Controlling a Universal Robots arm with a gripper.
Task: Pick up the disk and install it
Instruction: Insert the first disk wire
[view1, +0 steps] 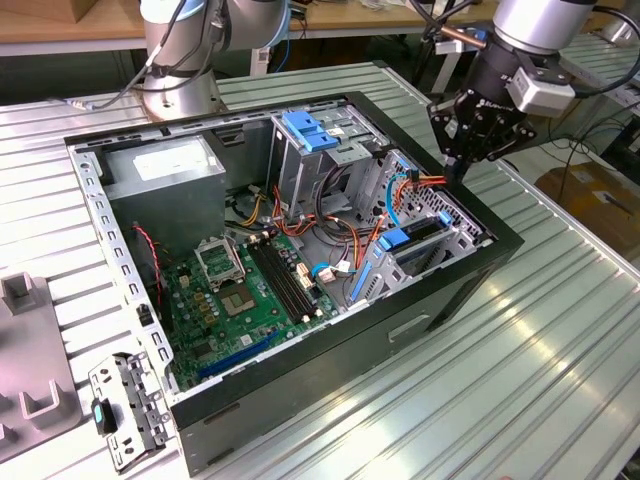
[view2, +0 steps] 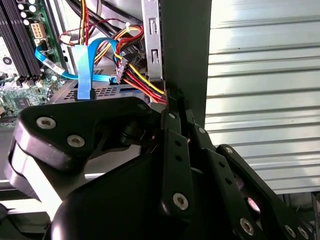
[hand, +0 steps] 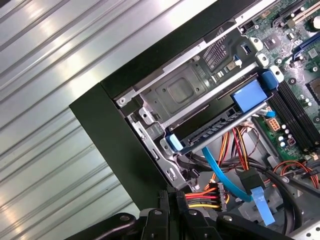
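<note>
While the gripper (view1: 458, 168) hung over the PC case's (view1: 330, 370) 2 o'clock corner in the exterior view, its jaws looked nearly closed w/ the red/yellow pwr wires between them. Disk (hand: 220, 126) sat in the drive bay at approx. 3 o'clock of the case, near the gripper. Step was prob. moving the red/yellow pwr wires (hand: 202, 197): best done clear of the bay. Count: 1 disk, 1 gripper, 1 case, 1 PSU (view1: 165, 170), 1 motherboard (view1: 250, 290).
</note>
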